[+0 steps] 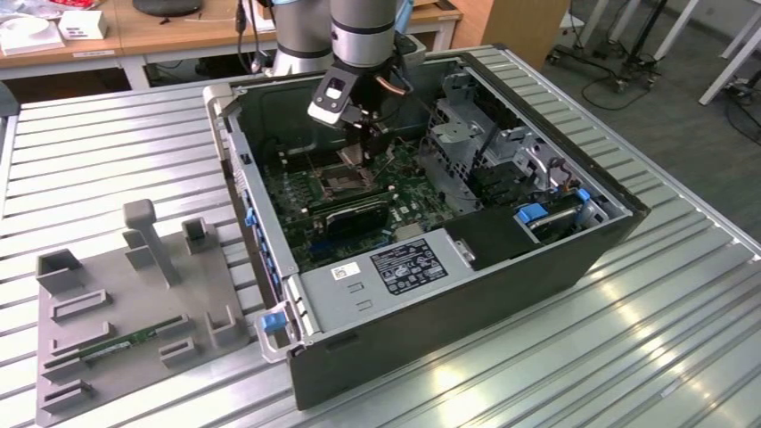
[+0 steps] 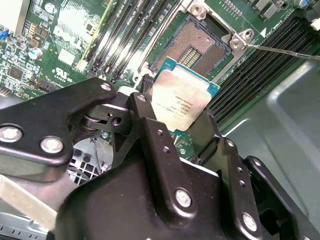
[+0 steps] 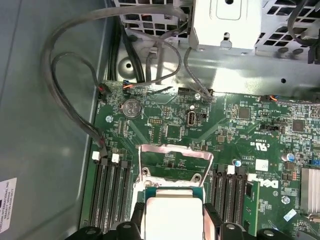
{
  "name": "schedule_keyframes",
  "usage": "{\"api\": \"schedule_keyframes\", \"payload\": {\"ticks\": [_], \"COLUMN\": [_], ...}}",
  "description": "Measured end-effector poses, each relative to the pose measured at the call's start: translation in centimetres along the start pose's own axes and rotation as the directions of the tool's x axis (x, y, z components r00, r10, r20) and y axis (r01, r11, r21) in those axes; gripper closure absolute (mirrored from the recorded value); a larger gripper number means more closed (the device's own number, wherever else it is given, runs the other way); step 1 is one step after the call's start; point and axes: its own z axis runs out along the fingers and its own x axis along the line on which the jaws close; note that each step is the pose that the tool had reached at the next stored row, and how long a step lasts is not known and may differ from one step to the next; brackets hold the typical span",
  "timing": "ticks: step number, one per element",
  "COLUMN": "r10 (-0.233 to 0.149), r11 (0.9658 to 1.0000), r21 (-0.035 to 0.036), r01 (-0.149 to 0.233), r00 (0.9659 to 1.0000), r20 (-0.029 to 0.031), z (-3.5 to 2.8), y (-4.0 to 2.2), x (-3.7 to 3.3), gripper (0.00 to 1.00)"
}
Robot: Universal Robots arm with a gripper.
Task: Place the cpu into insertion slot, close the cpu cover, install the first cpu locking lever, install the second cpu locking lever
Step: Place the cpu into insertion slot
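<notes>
My gripper [image 1: 360, 153] is down inside the open computer case [image 1: 594, 241], shut on the cpu [image 2: 179, 100], a silver square chip on a green backing. The black fingers [image 2: 145, 117] press on two opposite edges of the chip. It hangs tilted just above and beside the insertion slot [image 2: 197, 42], whose dark pin field lies bare inside a silver rim. In the first wrist view the cpu [image 3: 172, 212] sits between the fingertips, and the cpu cover [image 3: 172, 148] stands swung up beyond it. A thin locking lever [image 2: 280, 50] juts out from the socket's corner.
Black memory slots [image 3: 107, 195] flank the socket on both sides. Loose grey cables [image 3: 75, 90] loop along the case wall, and a metal drive cage [image 1: 458, 134] stands close by. A grey fixture tray [image 1: 131, 303] holding a memory stick lies on the slatted table at the exterior view's left.
</notes>
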Motion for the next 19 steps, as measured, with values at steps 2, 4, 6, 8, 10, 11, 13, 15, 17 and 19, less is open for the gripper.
{"api": "schedule_keyframes", "payload": {"ticks": [2, 4, 6, 8, 10, 11, 13, 15, 17, 19], "r10": [0.0, 0.001, 0.001, 0.001, 0.001, 0.001, 0.004, 0.021, 0.053, 0.089], "r11": [1.0, 0.9999, 0.9995, 0.9994, 0.9994, 0.9994, 0.9994, 0.9992, 0.998, 0.9954], "r21": [0.0037, 0.0169, 0.032, 0.0335, 0.0347, 0.0352, 0.0358, 0.0351, 0.0341, 0.0329], "r01": [0.0, -0.001, -0.001, -0.001, -0.001, -0.001, -0.004, -0.021, -0.053, -0.09], "r00": [1.0, 1.0, 1.0, 1.0, 1.0, 1.0, 1.0, 0.9998, 0.9986, 0.996], "r20": [-0.0002, -0.0014, -0.0028, -0.0026, -0.0029, -0.003, -0.0028, -0.0015, 0.0014, 0.0047], "z": [0.0, 0.01, 0.01, 0.0, 0.01, 0.01, 0.02, 0.04, 0.08, 0.11], "y": [0.0, 0.01, 0.01, 0.0, 0.01, 0.01, 0.01, 0.01, 0.01, 0.0], "x": [0.0, 0.0, 0.0, 0.0, 0.0, 0.0, 0.0, 0.0, 0.0, 0.0], "gripper": [0.46, 0.46, 0.46, 0.46, 0.46, 0.46, 0.46, 0.46, 0.46, 0.46]}}
